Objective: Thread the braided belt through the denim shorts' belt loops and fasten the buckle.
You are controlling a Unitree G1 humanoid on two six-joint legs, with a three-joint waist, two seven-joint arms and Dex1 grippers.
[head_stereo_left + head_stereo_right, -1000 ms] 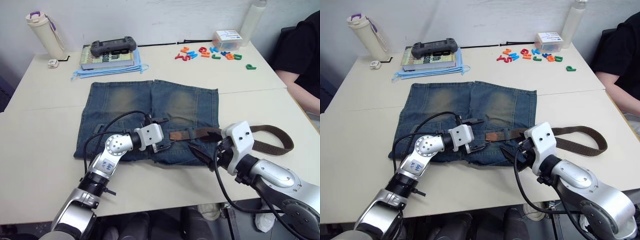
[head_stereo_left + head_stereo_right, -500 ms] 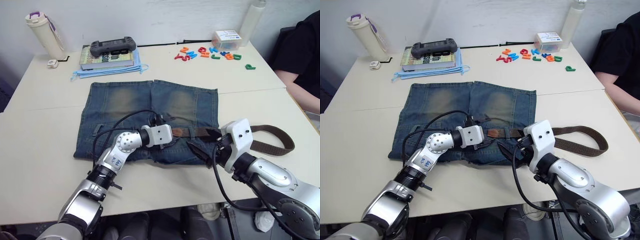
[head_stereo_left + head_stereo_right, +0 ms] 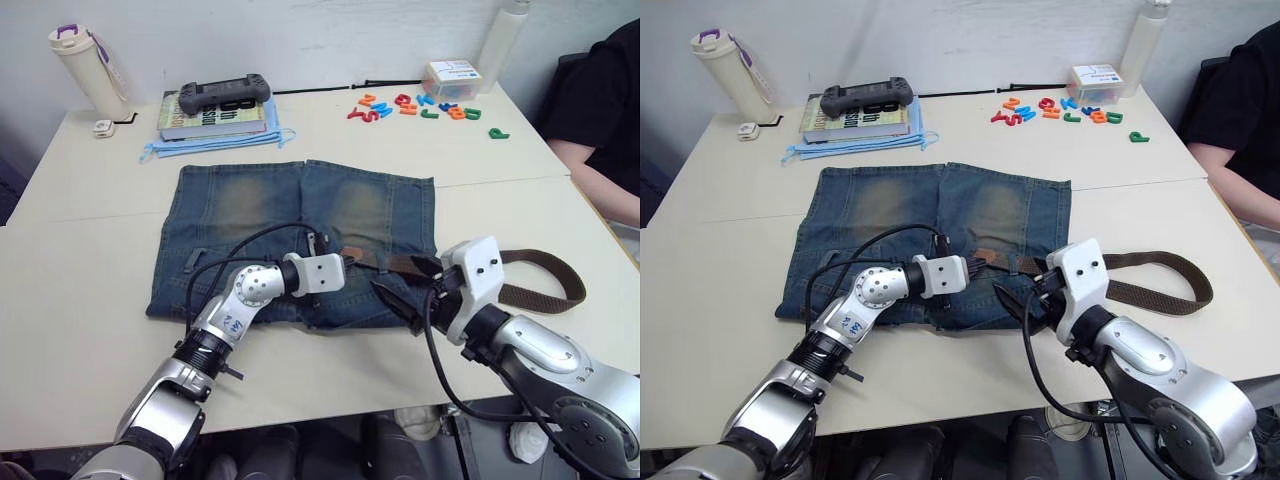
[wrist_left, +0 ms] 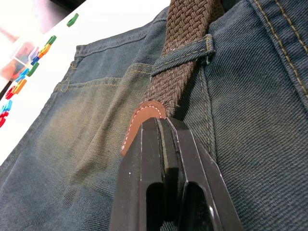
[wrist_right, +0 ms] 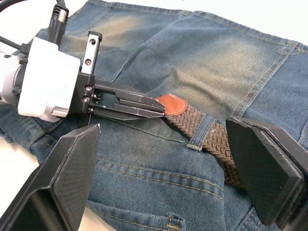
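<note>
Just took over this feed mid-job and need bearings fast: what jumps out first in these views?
The left gripper is shut, its fingertips just at the tan leather tip of the braided belt, which already runs under one belt loop on the denim shorts spread mid-table. The right gripper hangs open beside it, over the waistband. The rest of the belt loops out on the table to the robot's right.

The table (image 3: 90,230) is seen from above and behind both arms in the two head views. The denim shorts (image 4: 72,144) are viewed at close range along the left gripper (image 4: 161,122). The same belt loop (image 5: 198,133) is shared with the right wrist view, taken from farther back.
</note>
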